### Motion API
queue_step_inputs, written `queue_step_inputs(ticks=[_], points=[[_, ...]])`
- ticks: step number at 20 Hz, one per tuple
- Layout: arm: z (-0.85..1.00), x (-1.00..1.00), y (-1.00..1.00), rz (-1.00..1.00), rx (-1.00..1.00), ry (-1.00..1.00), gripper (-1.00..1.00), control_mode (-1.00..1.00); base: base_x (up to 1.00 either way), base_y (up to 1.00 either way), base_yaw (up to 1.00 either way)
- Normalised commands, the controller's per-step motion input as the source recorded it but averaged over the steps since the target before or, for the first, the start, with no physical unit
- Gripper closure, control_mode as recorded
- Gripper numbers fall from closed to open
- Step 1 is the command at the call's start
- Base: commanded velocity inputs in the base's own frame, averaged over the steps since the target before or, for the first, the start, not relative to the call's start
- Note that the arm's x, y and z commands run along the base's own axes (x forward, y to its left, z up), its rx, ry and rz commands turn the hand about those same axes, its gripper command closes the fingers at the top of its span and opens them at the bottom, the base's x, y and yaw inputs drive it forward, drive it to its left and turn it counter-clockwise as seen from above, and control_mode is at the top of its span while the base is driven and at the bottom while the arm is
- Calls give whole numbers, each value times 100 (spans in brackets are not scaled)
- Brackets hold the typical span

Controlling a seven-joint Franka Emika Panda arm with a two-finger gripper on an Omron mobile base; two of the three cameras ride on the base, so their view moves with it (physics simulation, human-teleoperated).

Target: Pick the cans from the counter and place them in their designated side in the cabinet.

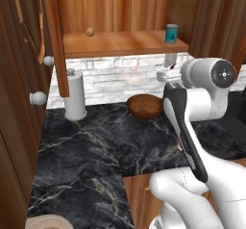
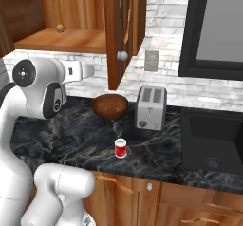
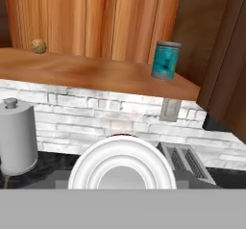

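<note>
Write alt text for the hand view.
A can with a silvery top sits close up at the bottom, facing an open wooden cabinet. Its shelf holds a teal can and a small brown ball; a paper towel holder stands below.

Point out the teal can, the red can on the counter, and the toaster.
teal can [image 3: 165, 60], hand view, middle of its label.
red can [image 2: 121, 149], right base view, middle of its side.
toaster [image 2: 151, 110], right base view, its front face.

Even, bright rendered light, soft coarse edges, faint sheen on the counter [image 1: 96, 146], no glare.
</note>
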Motion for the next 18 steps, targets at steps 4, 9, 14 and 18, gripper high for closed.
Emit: queue_step_inputs(ticks=[4,9,14,18], points=[[37,-24,1,0,-2,1,100,-100,0,0,0],[29,-4,6,0,-1,0,100,-100,0,0,0],[18,14,10,0,-1,-1,100,-100,0,0,0],[19,22,7,0,-1,-2,100,-100,0,0,0]])
